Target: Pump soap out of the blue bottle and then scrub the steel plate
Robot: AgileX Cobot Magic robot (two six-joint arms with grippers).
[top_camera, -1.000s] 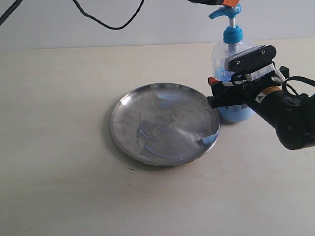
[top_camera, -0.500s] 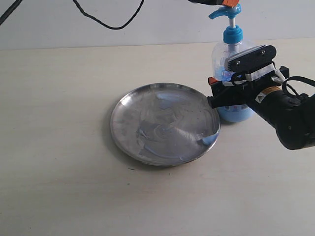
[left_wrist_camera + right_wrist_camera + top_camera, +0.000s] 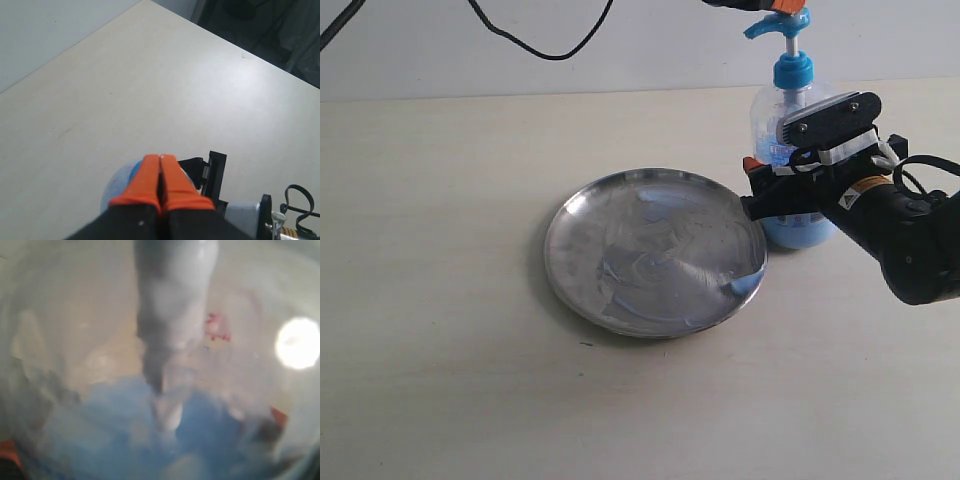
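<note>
Two pincers work one bottle here. Your right pincer (image 3: 782,196) is clamped around the lower body of the blue bottle (image 3: 767,115), which stands upright on the desk (image 3: 440,350) just beside the right-hand rim of the steel plate (image 3: 552,240). Your left pincer (image 3: 160,182), its orange fingers pressed together with nothing between them, sits at the top of the pump head (image 3: 778,24). Whether it touches the head or hangs just above it cannot be told. The step in hand looks like the pump stroke. Press straight down along the stem with the closed tips centred on the head, because that small, sloped cap could let them slide off. Keep the right grip firm so the bottle neither tips nor skates away. The spout points toward the plate, so check that whatever comes out falls inside the rim. Pale blue soap (image 3: 744,284) already streaks the metal, so one short press is probably enough. The right wrist view shows only blurred plastic, so judge from the exterior view.
</note>
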